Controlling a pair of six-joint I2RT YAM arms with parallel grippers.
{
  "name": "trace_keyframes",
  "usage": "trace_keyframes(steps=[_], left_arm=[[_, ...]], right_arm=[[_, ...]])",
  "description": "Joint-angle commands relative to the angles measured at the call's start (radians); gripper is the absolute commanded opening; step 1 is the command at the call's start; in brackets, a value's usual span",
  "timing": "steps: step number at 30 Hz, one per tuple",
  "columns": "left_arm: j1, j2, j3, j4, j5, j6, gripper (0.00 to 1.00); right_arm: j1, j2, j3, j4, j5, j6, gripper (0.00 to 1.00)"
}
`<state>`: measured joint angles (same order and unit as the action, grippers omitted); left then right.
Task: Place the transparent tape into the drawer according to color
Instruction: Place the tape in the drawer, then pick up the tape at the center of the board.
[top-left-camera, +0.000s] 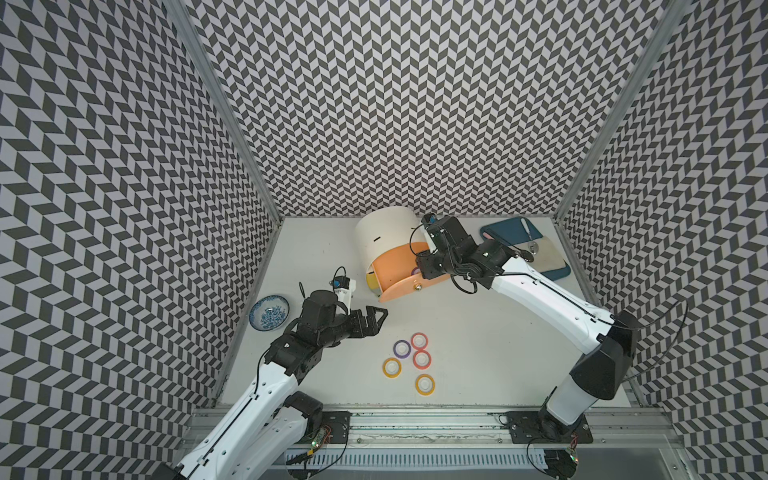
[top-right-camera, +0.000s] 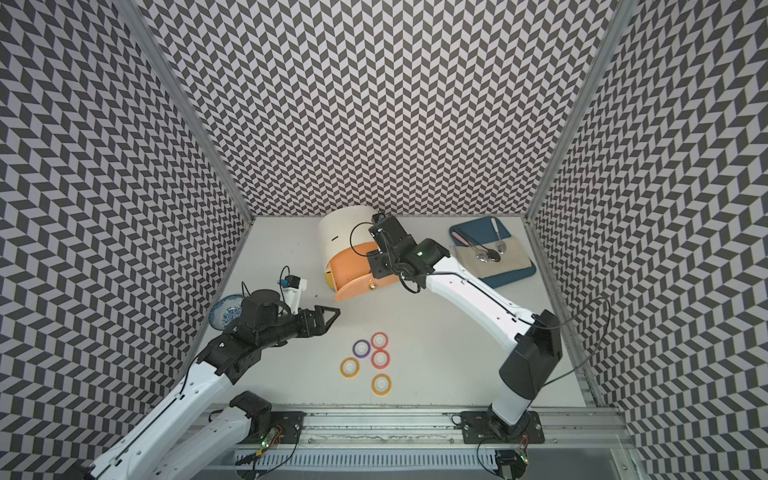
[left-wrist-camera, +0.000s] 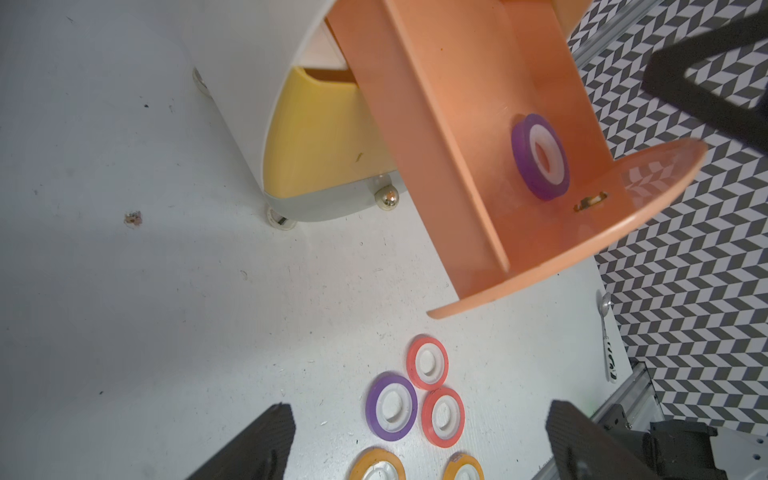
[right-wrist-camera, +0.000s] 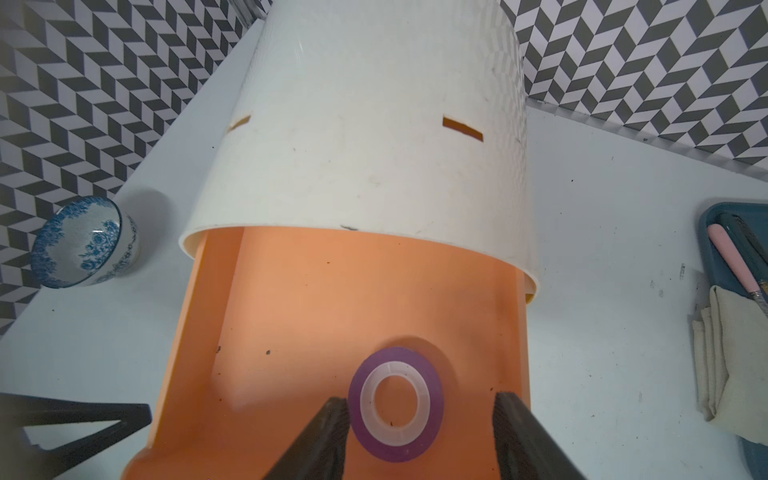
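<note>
Fingers (right-wrist-camera: 328, 436) of the right gripper (right-wrist-camera: 419, 399) stood closest to the lens, parted, with a purple roll (right-wrist-camera: 395, 405) between them. One finger was at the roll's edge and the other stood clear of it, so this gripper held nothing. The roll lay flat on the floor of the peach drawer (right-wrist-camera: 291, 311), near its front panel. I judged this roll as delivered.

The peach drawer was pulled far out of the cabinet (right-wrist-camera: 374, 124), probably so that a gripper could come down into it from above. Below it, the yellow drawer (left-wrist-camera: 316, 137) looked only slightly open and the grey drawer (left-wrist-camera: 324, 208) shut. Both would likely need pulling before their colours could go in.

On the table (top-left-camera: 478, 332), five rolls lay flat in a close group between the two arms: another purple roll (top-left-camera: 402, 348), two red rolls (top-left-camera: 419, 340) and two yellow rolls (top-left-camera: 392, 368).

The left gripper (top-left-camera: 374, 318) hung near this group with its jaws fully apart and empty, seemingly ready to pick the next one. Well apart were the bowl (top-left-camera: 269, 312) and the tray (top-left-camera: 511, 230).
</note>
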<state>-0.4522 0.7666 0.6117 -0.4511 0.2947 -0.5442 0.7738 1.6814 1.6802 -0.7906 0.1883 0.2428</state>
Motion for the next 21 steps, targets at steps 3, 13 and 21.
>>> trace_keyframes(steps=[3,13,21], left_arm=[[-0.088,0.006,0.008,-0.035,-0.079,-0.017,1.00],[-0.302,0.097,0.017,-0.081,-0.241,-0.071,0.99],[-0.421,0.240,0.039,-0.090,-0.368,-0.093,0.96]], right_arm=[[-0.007,-0.067,0.012,0.045,0.021,-0.005,0.68],[-0.017,-0.237,-0.160,0.030,-0.011,0.017,0.95],[-0.027,-0.360,-0.264,0.022,-0.006,0.041,1.00]])
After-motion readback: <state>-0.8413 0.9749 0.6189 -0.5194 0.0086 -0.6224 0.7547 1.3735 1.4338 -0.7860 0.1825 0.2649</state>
